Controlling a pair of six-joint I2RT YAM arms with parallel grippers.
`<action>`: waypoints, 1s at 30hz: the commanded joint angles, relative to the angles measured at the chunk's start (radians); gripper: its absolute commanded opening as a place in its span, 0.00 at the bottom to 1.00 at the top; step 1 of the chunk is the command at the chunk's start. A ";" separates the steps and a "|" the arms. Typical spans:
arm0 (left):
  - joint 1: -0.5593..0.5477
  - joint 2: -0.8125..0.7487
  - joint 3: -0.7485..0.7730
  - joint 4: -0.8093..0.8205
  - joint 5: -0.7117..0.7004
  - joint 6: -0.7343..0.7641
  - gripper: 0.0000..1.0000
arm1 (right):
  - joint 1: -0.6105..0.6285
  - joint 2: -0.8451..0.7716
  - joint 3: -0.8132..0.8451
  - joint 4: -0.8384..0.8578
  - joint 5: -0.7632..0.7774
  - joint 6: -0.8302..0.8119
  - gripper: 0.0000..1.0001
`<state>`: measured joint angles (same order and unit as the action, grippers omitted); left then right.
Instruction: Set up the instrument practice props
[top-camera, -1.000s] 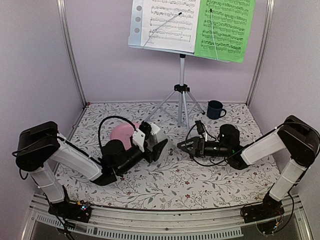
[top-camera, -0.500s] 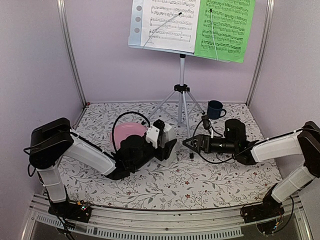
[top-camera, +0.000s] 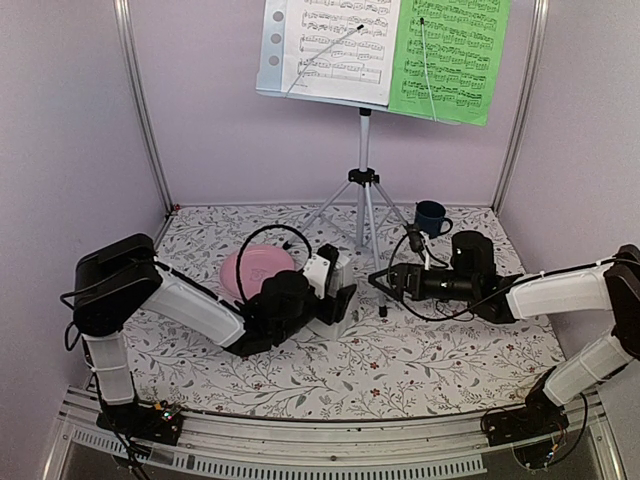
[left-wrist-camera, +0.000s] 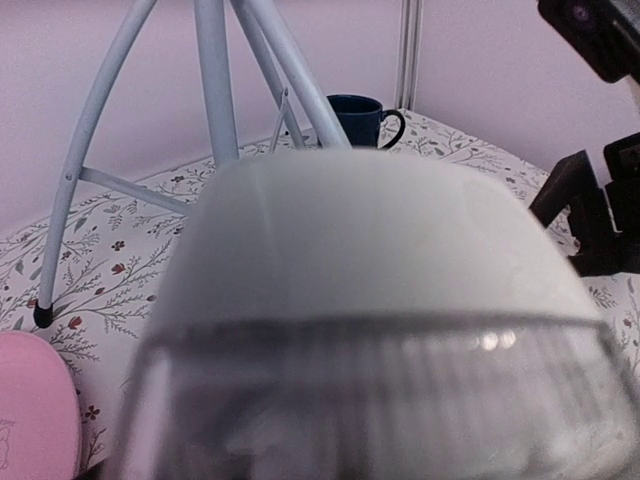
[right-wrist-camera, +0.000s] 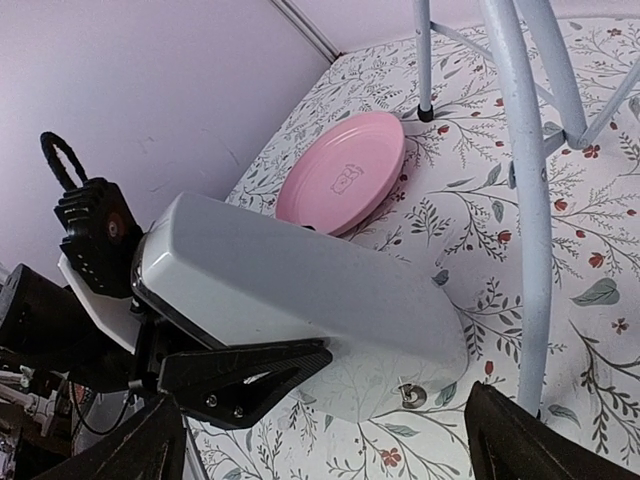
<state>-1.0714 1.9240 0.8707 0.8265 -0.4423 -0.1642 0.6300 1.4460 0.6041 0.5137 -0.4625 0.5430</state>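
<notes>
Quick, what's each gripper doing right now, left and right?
Left gripper: closed on the white metronome.
Right gripper: open, holding nothing.

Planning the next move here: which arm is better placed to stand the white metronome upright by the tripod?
Left. The left gripper grips the metronome, tilted, in front of the tripod. The right gripper is open and empty, pointing at the metronome without touching it.
</notes>
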 joint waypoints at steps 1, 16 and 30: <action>-0.007 0.004 0.064 0.057 -0.016 -0.021 0.05 | -0.010 -0.028 0.048 -0.054 0.047 -0.029 0.99; -0.007 0.024 0.099 -0.031 0.011 -0.096 0.19 | -0.014 -0.065 0.105 -0.146 0.227 -0.057 0.99; -0.006 -0.024 0.061 -0.033 0.036 -0.095 0.63 | -0.015 -0.116 0.143 -0.199 0.191 -0.187 0.99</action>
<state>-1.0729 1.9404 0.9337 0.7422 -0.4297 -0.2558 0.6205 1.3563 0.7071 0.3492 -0.2420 0.4156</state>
